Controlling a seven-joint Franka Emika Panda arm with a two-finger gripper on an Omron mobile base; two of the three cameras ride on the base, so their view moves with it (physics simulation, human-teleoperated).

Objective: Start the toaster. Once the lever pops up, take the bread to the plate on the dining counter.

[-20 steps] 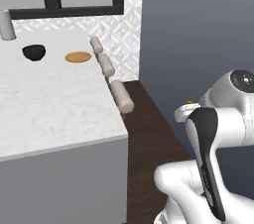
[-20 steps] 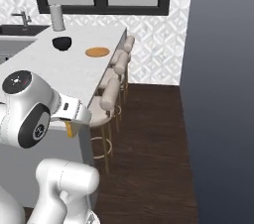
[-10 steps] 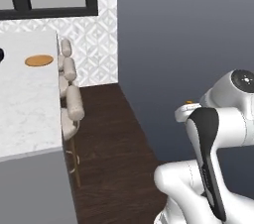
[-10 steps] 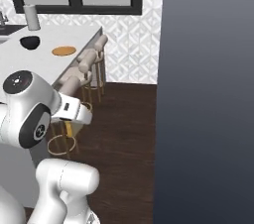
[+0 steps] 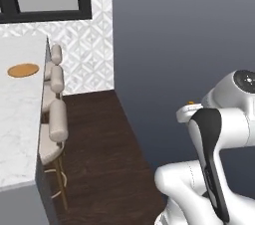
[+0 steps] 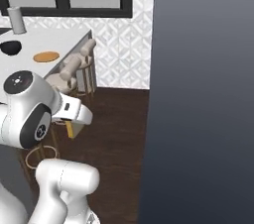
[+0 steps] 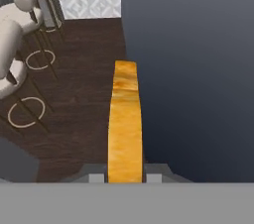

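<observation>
Gripper [image 7: 125, 178] clamps the bread [image 7: 125, 124] edge-on at frame centre; the light, crumbly slice likely needs gentle pressure across its faces.

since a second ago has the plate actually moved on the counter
No. The plate sits by the dining counter edge beside the stools, right of the black bowl, as before; the base turned, so the picture shifted.

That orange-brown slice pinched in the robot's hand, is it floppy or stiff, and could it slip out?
The bread stands straight out from the tool without drooping, so it is probably fairly stiff. It looks thin and likely light. Held only by its lower end, it might pivot or slip if jolted.
</observation>
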